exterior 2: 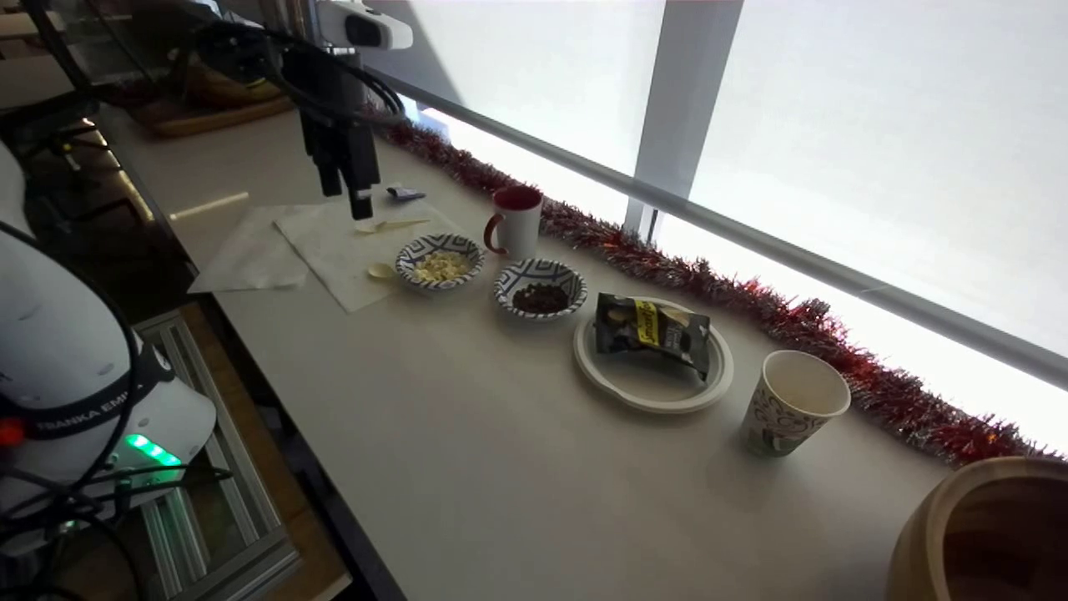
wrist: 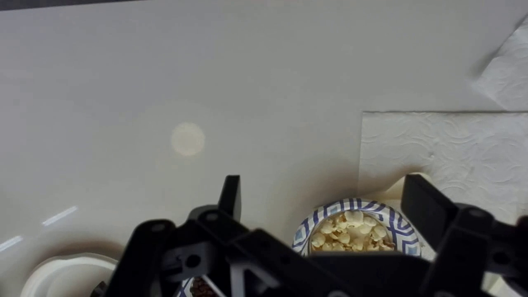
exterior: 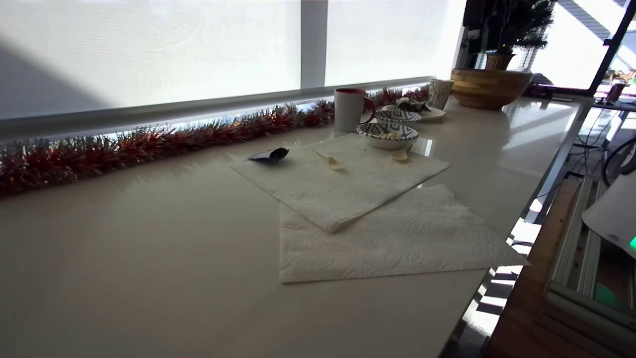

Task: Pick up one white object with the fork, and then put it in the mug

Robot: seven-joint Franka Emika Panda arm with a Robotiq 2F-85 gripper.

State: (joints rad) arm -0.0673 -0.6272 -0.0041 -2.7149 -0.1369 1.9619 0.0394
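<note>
A bowl with a blue-and-white rim holds whitish popcorn. The white mug with red inside and red handle stands upright beside it; it also shows in an exterior view. A thin cream utensil lies on the paper towel, possibly the fork; its tines are too small to tell. A cream spoon lies by the bowl. My gripper is open and empty above the table beside the towel. In the wrist view, the popcorn shows below and between the open fingers, partly hidden by the gripper.
A bowl of dark bits, a plate with a black packet, a paper cup and a wooden bowl stand further along. Red tinsel runs along the window. A small dark item lies on the towel.
</note>
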